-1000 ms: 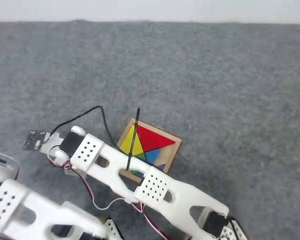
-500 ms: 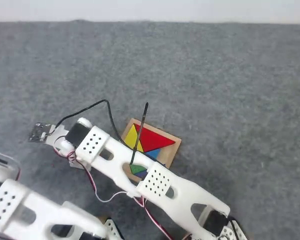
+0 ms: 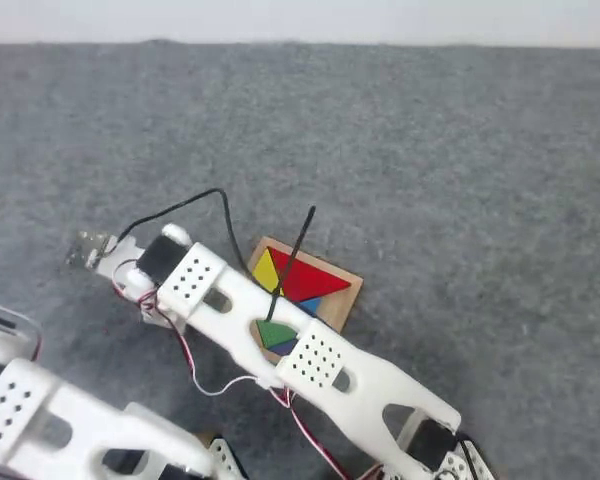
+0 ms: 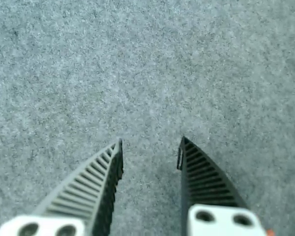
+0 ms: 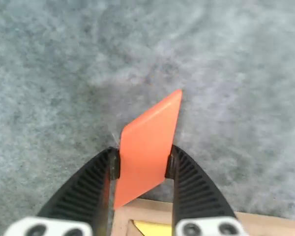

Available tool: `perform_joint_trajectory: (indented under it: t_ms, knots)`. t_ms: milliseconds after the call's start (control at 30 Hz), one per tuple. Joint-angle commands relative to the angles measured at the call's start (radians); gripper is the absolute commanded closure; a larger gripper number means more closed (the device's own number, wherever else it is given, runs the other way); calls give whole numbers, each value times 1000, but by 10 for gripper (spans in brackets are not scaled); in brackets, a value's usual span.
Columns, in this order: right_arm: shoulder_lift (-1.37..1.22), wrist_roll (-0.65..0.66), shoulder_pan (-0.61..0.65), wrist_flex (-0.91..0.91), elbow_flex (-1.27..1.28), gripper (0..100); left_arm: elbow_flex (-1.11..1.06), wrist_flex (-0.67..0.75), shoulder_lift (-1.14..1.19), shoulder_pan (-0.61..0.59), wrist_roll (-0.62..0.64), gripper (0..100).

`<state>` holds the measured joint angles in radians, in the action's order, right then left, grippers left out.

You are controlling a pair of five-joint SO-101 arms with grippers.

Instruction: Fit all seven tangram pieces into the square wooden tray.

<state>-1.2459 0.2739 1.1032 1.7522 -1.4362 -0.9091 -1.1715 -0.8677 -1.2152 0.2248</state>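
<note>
Grey carpet covers the whole work surface. Your right gripper is clenched on the flat orange parallelogram piece, holding it over the carpet just beyond the rim of the square wooden tray. The tray holds a yellow triangle, a red triangle and a green piece. Your left gripper hangs released over the carpet.

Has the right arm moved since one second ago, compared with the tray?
Yes. In the high view, the right arm has swung up the picture and slightly rightward; the tray stayed put.
</note>
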Motion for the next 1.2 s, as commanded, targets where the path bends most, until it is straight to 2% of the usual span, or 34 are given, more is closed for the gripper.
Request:
perform_joint_trajectory:
  t_ms: [0,100,333,433,633,767,800,900,1167]
  knots:
    - [142,-28,-51,38,-58,976,12,8,-28,-3,6,822]
    - [188,-60,-91,39,-55,976,12,8,-28,-3,6,822]
    - [335,-301,-263,48,-46,976,12,8,-28,-3,6,822]
    - [420,-376,-349,50,38,976,10,8,-28,-3,6,822]
    - [699,-486,-469,48,486,979,10,8,-28,-2,8,822]
    - [921,-717,-621,41,799,982,10,8,-28,0,8,822]
    - [972,-740,-644,41,867,980,10,8,-28,0,8,822]
    - [1107,-743,-656,-1,1083,979,12,8,-28,3,9,822]
    - [1267,-746,-607,-363,1560,979,12,8,-28,0,11,822]
